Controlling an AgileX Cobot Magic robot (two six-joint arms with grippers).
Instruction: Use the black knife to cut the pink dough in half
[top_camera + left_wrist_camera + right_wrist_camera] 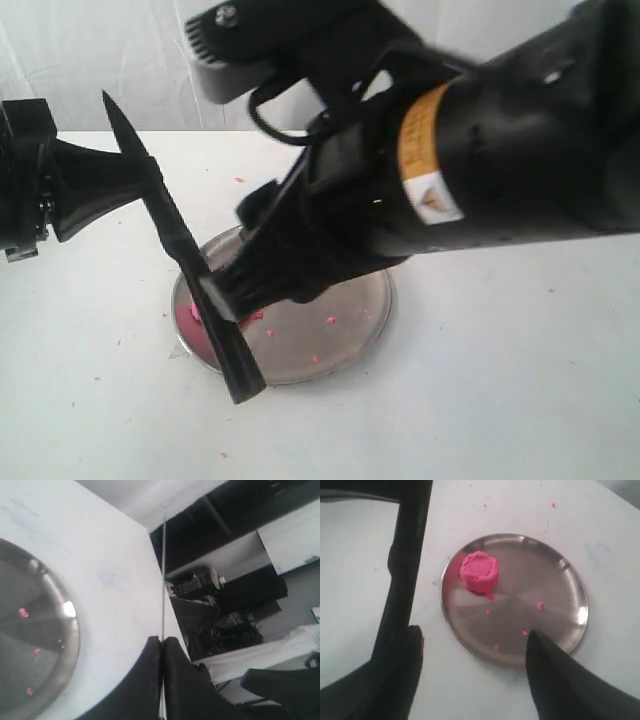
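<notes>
Surface: white table (500,400), flecked with scattered pink specks.

Item 1, nearest: right arm (500,150), black with an orange label, filling the upper right of the exterior view and reaching over the plate. Right gripper (472,640) stands spread wide, with nothing between its fingers (555,680), above the plate's edge.

Item 2: black knife (190,260), tilted, point up toward the left, butt end low at the plate's near left rim. Whether the butt touches the table cannot be told.

Item 3: steel plate (560,580), round and shallow, with a few pink crumbs (539,605) on it.

Item 4: pink dough (479,572), one round squat lump with a flattened top, on the plate close to the rim on the knife's side, clear of the blade. In the exterior view the knife mostly hides it.

Item 5: left gripper (162,642), clamped tight on the knife, the blade seen edge-on between its fingers.

Item 6, farthest: white backdrop (100,50).
</notes>
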